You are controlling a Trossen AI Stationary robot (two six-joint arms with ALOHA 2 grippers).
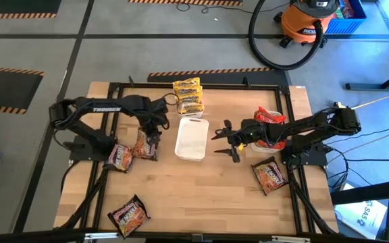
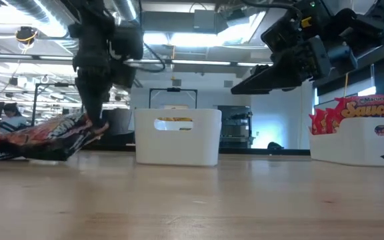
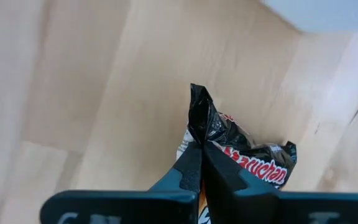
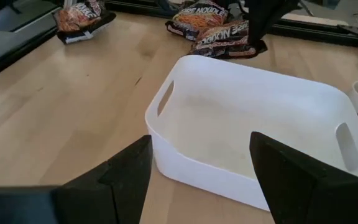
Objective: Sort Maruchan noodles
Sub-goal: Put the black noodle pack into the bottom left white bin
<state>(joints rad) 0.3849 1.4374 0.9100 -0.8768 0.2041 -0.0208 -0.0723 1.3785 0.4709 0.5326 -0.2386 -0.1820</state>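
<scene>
I have the left gripper [image 1: 152, 140] down at the desk [image 1: 201, 189] with its fingers [image 3: 194, 171] closed on the crinkled corner of a dark noodle packet [image 1: 144, 144], which lies just left of the middle white tray [image 1: 192, 138], close to its side but apart from it. A second dark packet [image 1: 119, 157] lies right beside the held one on its left, so that side is crowded. A third dark packet [image 1: 129, 215] sits well apart at the near edge of the desk, left of centre, with bare wood between it and the others. The right gripper [image 1: 225, 140] hangs above the desk just right of the middle tray, fingers spread wide and holding nothing. That tray looks empty in the right wrist view. Yellow packets [image 1: 188, 95] fill a tray at the far edge, and red packets [image 1: 270, 120] stand in a tray on the right. Another dark packet [image 1: 270, 175] lies near the right edge. The near centre of the desk is open.
</scene>
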